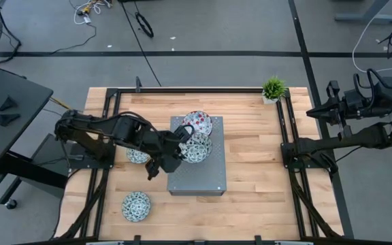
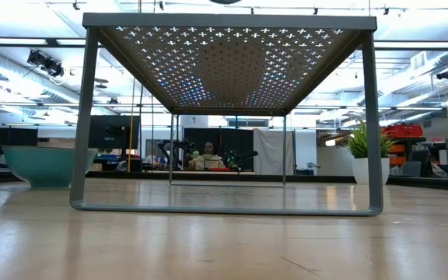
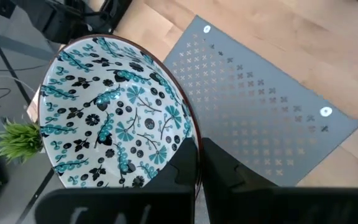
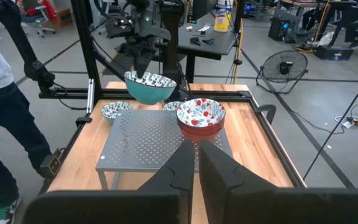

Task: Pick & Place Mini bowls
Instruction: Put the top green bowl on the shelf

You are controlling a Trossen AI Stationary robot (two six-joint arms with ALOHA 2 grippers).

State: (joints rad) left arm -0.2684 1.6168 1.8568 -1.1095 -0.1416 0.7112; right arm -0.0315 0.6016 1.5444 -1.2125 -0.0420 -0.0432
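left claw (image 1: 182,145): clamped on blue bowl (image 1: 197,148) rim, frame centre, above grey box (image 1: 197,178)
red bowl (image 1: 198,123): on box, just above
right claw (image 1: 313,112): closed, empty, right edge off table (image 1: 257,170)

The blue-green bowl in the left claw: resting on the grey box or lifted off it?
Lifted. In the right wrist view the blue-green bowl hangs clear above the grey box, its rim pinched by the left claw.
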